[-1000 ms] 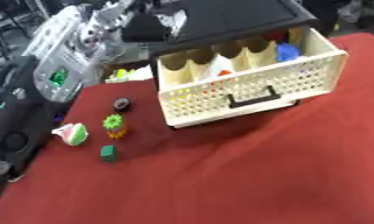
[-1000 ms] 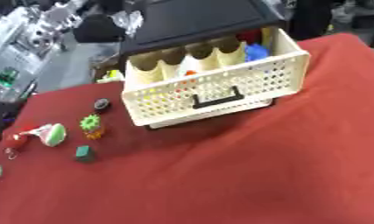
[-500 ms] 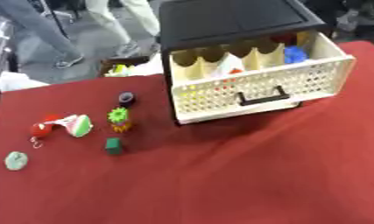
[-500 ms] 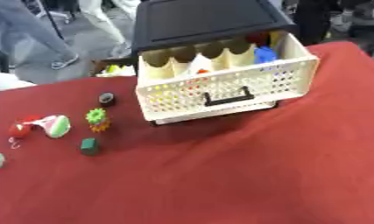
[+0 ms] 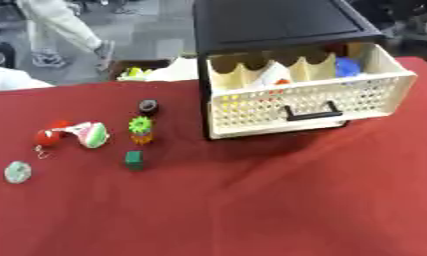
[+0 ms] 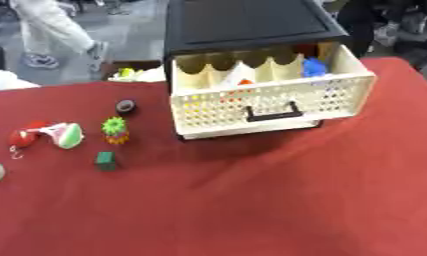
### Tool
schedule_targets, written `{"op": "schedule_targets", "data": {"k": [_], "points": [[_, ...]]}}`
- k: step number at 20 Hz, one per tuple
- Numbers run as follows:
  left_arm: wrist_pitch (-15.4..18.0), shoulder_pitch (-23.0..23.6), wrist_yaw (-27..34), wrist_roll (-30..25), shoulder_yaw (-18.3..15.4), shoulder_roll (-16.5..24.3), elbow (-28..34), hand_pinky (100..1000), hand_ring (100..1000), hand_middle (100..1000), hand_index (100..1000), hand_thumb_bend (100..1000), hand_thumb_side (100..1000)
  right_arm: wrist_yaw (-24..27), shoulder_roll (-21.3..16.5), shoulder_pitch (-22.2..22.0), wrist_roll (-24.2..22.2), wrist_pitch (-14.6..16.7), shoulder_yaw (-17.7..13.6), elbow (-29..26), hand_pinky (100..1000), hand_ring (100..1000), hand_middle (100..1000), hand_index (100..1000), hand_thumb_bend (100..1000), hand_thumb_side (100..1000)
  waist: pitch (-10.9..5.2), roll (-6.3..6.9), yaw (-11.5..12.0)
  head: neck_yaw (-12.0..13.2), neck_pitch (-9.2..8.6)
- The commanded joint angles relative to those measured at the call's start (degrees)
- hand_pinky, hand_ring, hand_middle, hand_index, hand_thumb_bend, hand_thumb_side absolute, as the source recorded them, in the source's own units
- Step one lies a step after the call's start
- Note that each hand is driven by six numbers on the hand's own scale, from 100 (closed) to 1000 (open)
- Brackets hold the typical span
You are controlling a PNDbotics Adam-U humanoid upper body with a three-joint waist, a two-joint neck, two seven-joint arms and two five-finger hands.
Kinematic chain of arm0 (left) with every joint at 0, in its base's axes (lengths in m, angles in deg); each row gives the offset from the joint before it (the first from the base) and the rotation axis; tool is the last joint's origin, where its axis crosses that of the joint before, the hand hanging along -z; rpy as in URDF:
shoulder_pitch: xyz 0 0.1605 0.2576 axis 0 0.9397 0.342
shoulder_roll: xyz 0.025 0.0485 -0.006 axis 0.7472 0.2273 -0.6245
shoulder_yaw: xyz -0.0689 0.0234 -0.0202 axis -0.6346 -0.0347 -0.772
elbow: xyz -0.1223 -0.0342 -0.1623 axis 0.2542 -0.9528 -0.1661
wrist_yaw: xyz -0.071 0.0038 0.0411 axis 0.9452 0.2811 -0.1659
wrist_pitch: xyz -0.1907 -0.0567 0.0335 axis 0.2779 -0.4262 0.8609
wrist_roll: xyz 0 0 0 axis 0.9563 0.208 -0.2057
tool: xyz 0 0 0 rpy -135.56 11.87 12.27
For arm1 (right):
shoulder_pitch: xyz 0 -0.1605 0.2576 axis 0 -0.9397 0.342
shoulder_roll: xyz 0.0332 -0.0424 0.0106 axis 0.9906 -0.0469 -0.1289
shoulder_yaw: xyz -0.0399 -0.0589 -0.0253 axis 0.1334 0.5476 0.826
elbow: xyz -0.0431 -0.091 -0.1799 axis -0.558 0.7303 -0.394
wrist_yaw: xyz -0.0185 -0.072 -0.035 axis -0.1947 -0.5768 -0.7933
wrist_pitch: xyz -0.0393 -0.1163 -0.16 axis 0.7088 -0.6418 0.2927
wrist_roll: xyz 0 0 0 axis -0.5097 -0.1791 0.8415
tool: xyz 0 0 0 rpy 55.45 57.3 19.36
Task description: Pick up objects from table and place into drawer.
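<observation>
- Red cloth [image 5: 251, 210] covers the table; neither robot hand shows in either view, so their state cannot be told.
- Pale green disc [image 5: 18, 172] lies farthest left, near the cloth's edge.
- Red ball [image 5: 48, 137] touches a white-and-green piece [image 5: 90, 135] just to its right.
- Green cube [image 5: 134, 160] sits nearest the camera; a green spiky piece [image 5: 141, 124] stands on an orange base behind it, a dark round piece [image 5: 148, 106] further back.
- Cream drawer [image 5: 308, 105] is pulled out of the black cabinet [image 5: 278, 22], long axis running left to right, handle [image 5: 314, 112] facing the camera; a blue thing [image 5: 347, 66] lies in its right compartment.
</observation>
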Motion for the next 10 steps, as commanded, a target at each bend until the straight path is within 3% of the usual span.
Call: {"op": "schedule_targets", "data": {"k": [1, 7, 10], "points": [[4.2, 1.7, -2.3, 0.4, -1.5, 1.1, 1.0, 409, 536, 553, 752, 100, 834, -3.5, -2.7, -0.6, -0.6, 0.5, -0.6, -0.3, 566, 478, 445, 674, 100, 1000, -0.63, -0.66, 0.3, -0.1, 0.39], [11.5, 8.7, -8.1, -0.8, -2.1, -0.2, 1.0, 475, 588, 612, 795, 100, 858, -10.5, -3.0, -3.1, -2.7, 0.3, -0.4, -0.3, 537, 477, 458, 687, 100, 1000, -0.28, -1.40, 1.1, -0.6, 0.38], [13.3, 12.5, -9.0, -2.3, -2.5, -2.6, 1.0, 495, 608, 636, 808, 100, 893, -14.1, -4.2, -4.2, -3.8, 0.3, -0.4, -0.3, 522, 476, 466, 693, 100, 992, -0.25, -1.77, 1.2, -1.4, 0.63]]}}
